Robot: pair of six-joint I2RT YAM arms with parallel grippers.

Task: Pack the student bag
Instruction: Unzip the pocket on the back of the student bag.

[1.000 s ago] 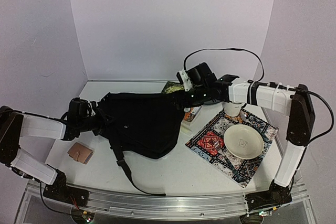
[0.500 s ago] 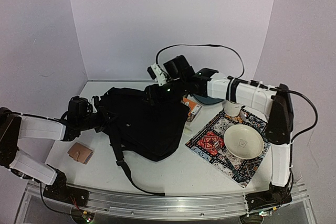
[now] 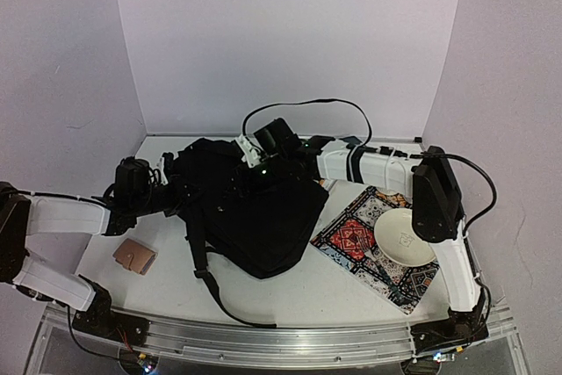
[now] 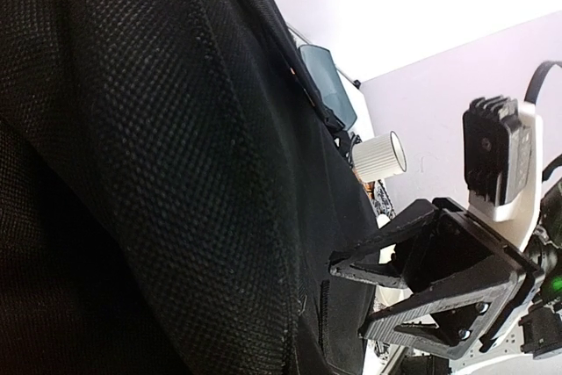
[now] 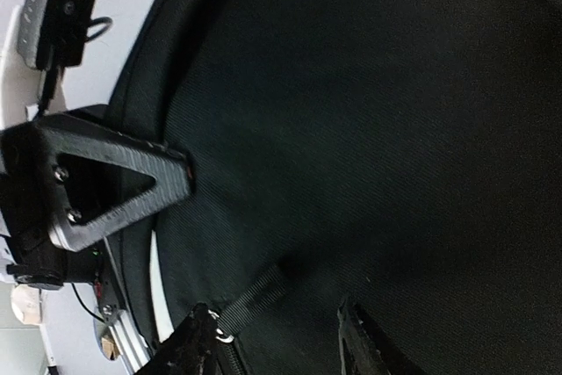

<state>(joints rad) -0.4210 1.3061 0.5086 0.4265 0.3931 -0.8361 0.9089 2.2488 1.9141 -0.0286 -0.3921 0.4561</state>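
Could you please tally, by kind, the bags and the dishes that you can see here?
Large black fabric backpack: 1
Small flat teal pouch: 1
Round cream bowl: 1
White ribbed cup: 1
Total: 4

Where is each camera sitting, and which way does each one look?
Top camera: high behind the arms, looking down; shows both arms, the left hand and right hand at the large black fabric backpack.
Left wrist camera: on the left arm, close against the backpack's weave, facing the right hand; its own fingers don't show.
Right wrist camera: on the right arm, facing the backpack's fabric and the left hand; its own fingertips show at the bottom.
Shared: each wrist view shows the other arm's hand.
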